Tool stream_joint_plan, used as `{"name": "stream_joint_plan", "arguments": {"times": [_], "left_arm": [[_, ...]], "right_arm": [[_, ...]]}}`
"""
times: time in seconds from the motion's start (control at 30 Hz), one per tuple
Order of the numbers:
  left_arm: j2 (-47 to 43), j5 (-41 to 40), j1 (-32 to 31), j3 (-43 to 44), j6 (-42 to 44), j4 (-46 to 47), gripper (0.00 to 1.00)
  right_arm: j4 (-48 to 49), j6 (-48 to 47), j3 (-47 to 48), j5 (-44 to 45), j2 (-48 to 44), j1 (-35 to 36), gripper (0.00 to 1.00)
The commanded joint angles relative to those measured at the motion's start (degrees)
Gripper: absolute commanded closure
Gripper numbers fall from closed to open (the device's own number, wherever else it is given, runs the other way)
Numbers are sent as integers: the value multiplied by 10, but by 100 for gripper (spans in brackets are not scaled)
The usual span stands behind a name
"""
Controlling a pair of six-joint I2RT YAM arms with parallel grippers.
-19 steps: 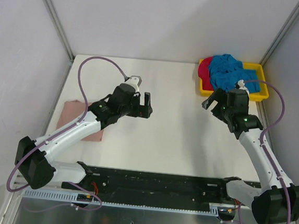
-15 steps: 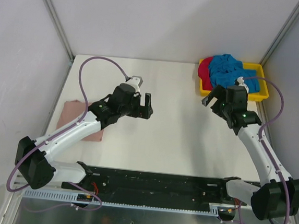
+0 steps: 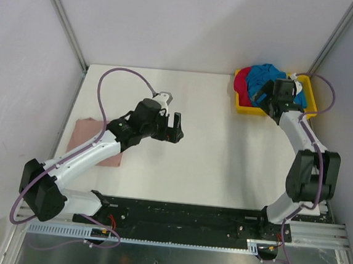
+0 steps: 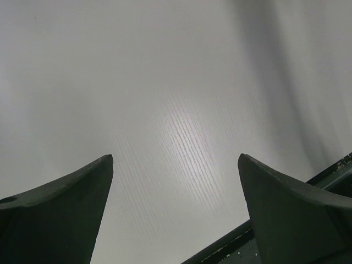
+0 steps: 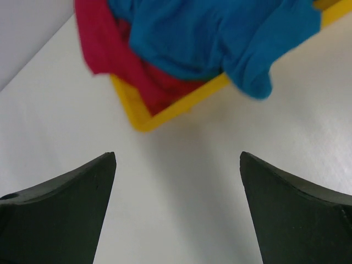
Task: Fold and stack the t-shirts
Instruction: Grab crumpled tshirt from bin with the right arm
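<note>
Lying flat on the white table (image 3: 210, 166), the dusty pink t-shirt (image 3: 82, 135) sits well behind and off to the left of the left gripper's fingers, near the table's left edge. The left arm (image 3: 84, 156) crosses over its near corner, so part of the cloth is hidden. Farther in, the left gripper (image 4: 176, 158) hangs over bare tabletop with its two dark fingers spread wide and nothing between them; its wrist view shows only white surface beyond the fingertips. Farther still, toward the far right corner, the right gripper (image 5: 177, 155) is likewise spread wide and holds nothing, hovering apart from the cloth. Just ahead of its fingers is a corner of the yellow tray (image 5: 132, 107), with the other two shirts heaped in it. The crimson red t-shirt (image 5: 99, 47) lies ahead, toward the finger on the left of the wrist view, and drapes over the tray's rim. The bright blue t-shirt (image 5: 209, 33) lies ahead toward the other finger, piled on top of the red one, with one fold spilling over the tray's edge. Both are crumpled, not folded.
</note>
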Motion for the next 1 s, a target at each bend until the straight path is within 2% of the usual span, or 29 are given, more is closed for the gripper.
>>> {"name": "stream_joint_plan", "arguments": {"times": [0.0, 0.3, 0.47, 0.6, 0.8, 0.97], "left_arm": [[5, 24, 2, 15, 21, 9, 1], [10, 34, 10, 24, 29, 8, 1], [14, 33, 18, 20, 31, 8, 0], [18, 33, 26, 16, 32, 8, 0], [23, 32, 32, 14, 32, 8, 0], [28, 35, 37, 16, 32, 8, 1]], "right_arm": [[72, -25, 75, 44, 73, -41, 1], [61, -57, 292, 63, 284, -77, 1], [6, -65, 435, 48, 395, -80, 1], [-32, -65, 515, 34, 464, -78, 1], [-41, -63, 540, 11, 513, -77, 2], [-37, -54, 538, 10, 513, -83, 16]]}}
